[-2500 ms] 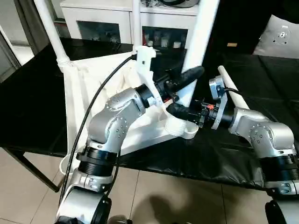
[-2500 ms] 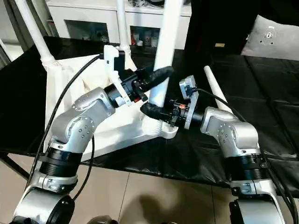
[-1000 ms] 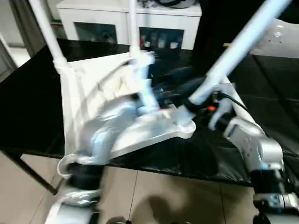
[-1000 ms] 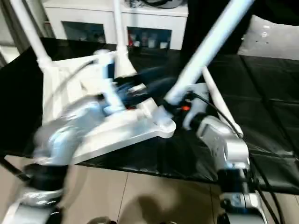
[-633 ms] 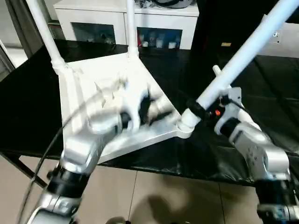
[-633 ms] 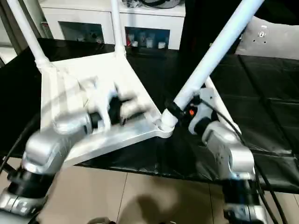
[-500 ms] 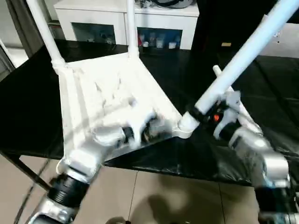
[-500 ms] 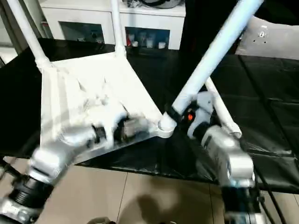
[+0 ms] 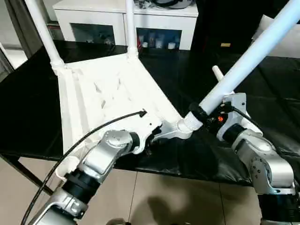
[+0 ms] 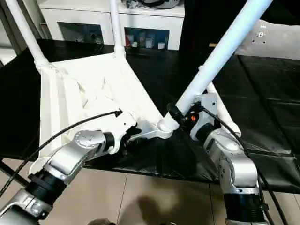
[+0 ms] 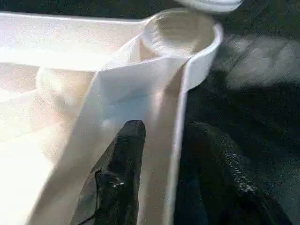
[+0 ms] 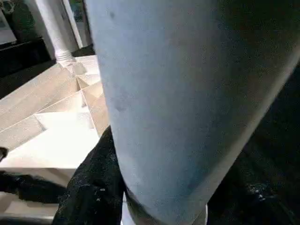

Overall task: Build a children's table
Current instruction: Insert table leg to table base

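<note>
We see the table top (image 9: 108, 98) lying upside down on the black worktable (image 9: 28, 108), ribbed underside up, filling the centre-left of the left eye frame. Two legs stand in its far corners: one (image 9: 42, 28) at upper left, one (image 9: 130, 28) at upper centre. Its near-right corner socket (image 9: 180, 131) sits just left of frame centre-right.

The right gripper (image 9: 199, 112) is clamped around a third leg (image 9: 248, 61), low down on the tube and just above the socket. That leg is tilted, running from the socket up to the upper right corner of the frame. In the right wrist view the leg (image 12: 187, 103) fills the frame between the two black fingers (image 12: 89, 187), which press against it on either side. We cannot tell whether the leg's end is seated in the socket or only resting at its mouth.

A fourth leg (image 9: 216, 72) lies flat on the worktable behind the right gripper, mostly hidden by the arm.

The left gripper (image 9: 150, 138) is at the near edge of the table top, lower centre of the frame, beside the near-right socket. In the left wrist view its fingers (image 11: 119, 173) straddle the rim wall (image 11: 176, 136), one inside the underside, one outside over the black cover. The gap is closing, but the fingers do not yet pinch the rim.
</note>
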Tool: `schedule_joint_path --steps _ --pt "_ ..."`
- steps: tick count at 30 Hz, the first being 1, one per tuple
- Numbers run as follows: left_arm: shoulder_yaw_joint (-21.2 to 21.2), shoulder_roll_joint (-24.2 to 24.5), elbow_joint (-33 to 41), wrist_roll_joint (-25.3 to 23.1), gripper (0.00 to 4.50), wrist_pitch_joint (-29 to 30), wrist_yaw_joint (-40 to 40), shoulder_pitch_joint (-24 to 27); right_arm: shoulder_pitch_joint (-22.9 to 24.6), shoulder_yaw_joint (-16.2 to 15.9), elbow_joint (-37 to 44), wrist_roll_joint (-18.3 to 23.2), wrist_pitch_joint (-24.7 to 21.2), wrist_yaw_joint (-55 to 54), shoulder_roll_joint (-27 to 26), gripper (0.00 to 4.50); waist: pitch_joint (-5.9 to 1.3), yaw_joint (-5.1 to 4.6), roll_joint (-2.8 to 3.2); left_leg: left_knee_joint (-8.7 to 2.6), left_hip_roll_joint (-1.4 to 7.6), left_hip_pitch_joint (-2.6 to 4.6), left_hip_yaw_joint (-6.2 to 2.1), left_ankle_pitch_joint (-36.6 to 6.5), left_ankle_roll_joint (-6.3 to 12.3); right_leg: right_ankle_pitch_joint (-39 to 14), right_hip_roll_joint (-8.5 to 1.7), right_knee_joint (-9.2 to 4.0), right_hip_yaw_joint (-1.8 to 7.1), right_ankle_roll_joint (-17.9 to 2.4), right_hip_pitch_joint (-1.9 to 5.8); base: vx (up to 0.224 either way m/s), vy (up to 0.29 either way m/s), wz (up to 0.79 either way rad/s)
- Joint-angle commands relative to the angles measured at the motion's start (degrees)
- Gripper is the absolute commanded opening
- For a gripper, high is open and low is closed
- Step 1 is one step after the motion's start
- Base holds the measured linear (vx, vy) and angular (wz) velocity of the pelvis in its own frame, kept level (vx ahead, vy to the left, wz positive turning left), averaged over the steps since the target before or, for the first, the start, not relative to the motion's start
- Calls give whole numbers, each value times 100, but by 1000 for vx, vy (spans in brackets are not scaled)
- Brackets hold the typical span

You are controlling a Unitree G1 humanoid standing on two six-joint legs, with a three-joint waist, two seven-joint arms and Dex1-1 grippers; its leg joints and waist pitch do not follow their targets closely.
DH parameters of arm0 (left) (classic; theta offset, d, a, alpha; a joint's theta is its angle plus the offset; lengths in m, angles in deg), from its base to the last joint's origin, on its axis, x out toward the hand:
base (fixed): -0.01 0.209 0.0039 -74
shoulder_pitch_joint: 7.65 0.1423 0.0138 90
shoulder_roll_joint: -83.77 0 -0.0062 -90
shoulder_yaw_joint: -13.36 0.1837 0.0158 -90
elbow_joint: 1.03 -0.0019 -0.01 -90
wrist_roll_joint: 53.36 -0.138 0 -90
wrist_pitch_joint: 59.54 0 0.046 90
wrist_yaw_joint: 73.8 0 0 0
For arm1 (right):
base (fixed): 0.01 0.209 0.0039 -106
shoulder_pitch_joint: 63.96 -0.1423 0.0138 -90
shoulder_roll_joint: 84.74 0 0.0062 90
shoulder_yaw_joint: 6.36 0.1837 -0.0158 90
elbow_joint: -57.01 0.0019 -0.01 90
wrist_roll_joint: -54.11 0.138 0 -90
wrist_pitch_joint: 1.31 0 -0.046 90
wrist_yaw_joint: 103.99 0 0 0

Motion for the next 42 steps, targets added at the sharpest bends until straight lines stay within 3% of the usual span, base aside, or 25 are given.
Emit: schedule_joint_path --steps 1,9,13,17,23,25,27,30,32,35,42 --pt "1 16 -139 -100 146 42 -27 -20 -20 -33 63 -41 114 85 66 189 -408 1 -38 -415 395 29 -194 -545 352 -2109 -581 -570 420 27 364 0 0 0" --pt "113 173 -178 -249 89 153 -169 -72 -197 -152 10 103 -157 401 212 189 -403 -7 -40 -421 403 25 -210 -594 371 -2224 -580 -579 409 44 366 0 0 0" --pt "185 234 -194 -344 61 102 -315 -101 -472 -497 -209 60 -520 900 532 189 -404 -33 -41 -415 395 17 -210 -582 405 -2218 -572 -572 405 13 382 0 0 0" --pt "256 278 -260 -433 29 -34 -427 -151 -804 -681 -591 -6 -595 1201 631 189 -410 -40 -32 -397 374 18 -196 -586 412 -2315 -575 -587 396 -6 378 0 0 0" --pt "331 368 -265 -462 4 -268 -674 -181 -1136 -831 -1048 -113 -604 1506 707 189 -434 -49 -35 -396 421 3 -211 -415 453 -1892 -587 -501 422 -214 389 0 0 0" --pt "475 579 -100 -429 0 -1104 -1301 -92 -1343 -912 -1356 -123 -609 1718 777 189 -448 -56 -110 -390 418 -22 -210 -307 497 -1717 -592 -467 432 -277 407 0 0 0" --pt "543 764 97 -313 0 -1344 -1798 -4 -1434 -1018 -1484 -105 -629 1976 864 189 -457 -49 -79 -385 424 -15 -215 -227 554 -1564 -613 -418 448 -355 396 0 0 0" --pt "470 867 220 -30 0 -1415 -2322 54 -1440 -1217 -1504 -64 -735 2440 1022 189 -430 -17 -88 -386 455 7 -179 -199 601 -1482 -608 -393 469 -504 374 0 0 0" --pt "457 886 212 13 0 -1430 -2403 52 -1441 -1268 -1518 -66 -750 2539 1055 189 -429 19 -71 -396 478 41 -181 -252 544 -1568 -613 -405 474 -505 360 0 0 0" --pt "469 941 9 -17 0 -1522 -2558 2 -1432 -1449 -1551 -108 -799 2777 1124 189 -427 23 -97 -410 483 40 -186 -349 434 -1590 -627 -390 484 -519 375 0 0 0" --pt "366 837 -428 -148 0 -1707 -2521 -116 -1507 -1567 -1679 -160 -750 2984 1173 188 -405 57 -109 -417 451 59 -171 -517 337 -2187 -628 -505 469 -257 368 0 0 0"
